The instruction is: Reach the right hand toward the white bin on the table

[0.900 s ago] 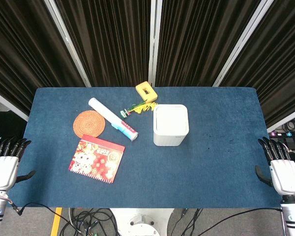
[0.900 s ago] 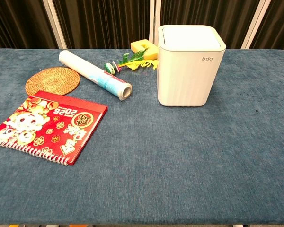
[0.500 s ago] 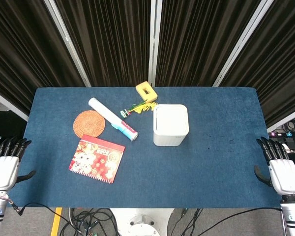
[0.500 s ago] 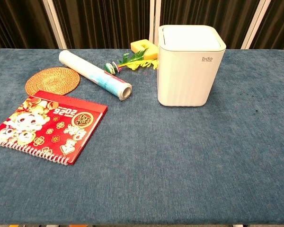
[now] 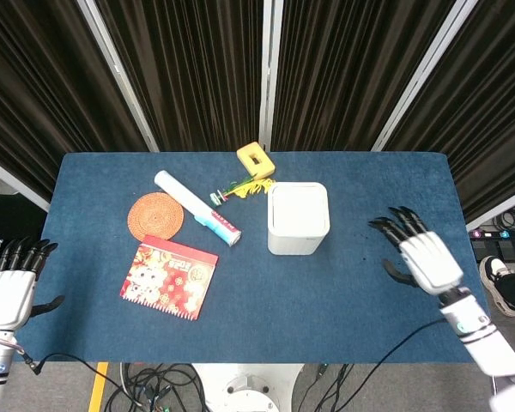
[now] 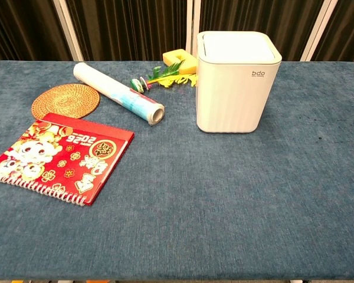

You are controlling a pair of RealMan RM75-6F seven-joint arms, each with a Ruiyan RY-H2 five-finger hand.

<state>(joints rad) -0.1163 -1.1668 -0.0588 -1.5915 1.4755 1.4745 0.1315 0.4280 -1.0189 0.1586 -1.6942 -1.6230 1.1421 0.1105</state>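
The white bin point(image 5: 298, 218) stands upright near the middle of the blue table point(image 5: 360, 292), lid closed; the chest view shows it as the white bin point(image 6: 236, 81) at the back right. My right hand point(image 5: 422, 251) hovers over the table to the right of the bin, fingers spread toward it, empty, with a clear gap between them. My left hand point(image 5: 9, 287) stays beyond the table's left edge, fingers apart, holding nothing. Neither hand shows in the chest view.
Left of the bin lie a paper roll point(image 5: 196, 207), a woven coaster point(image 5: 156, 215) and a red calendar point(image 5: 169, 276). Behind the bin sit a yellow block point(image 5: 255, 159) and a green-yellow toy point(image 5: 241, 188). Black curtains close off the back.
My right hand has moved from beyond the table's right edge leftward and forward over the table toward the bin. The left hand has stayed put.
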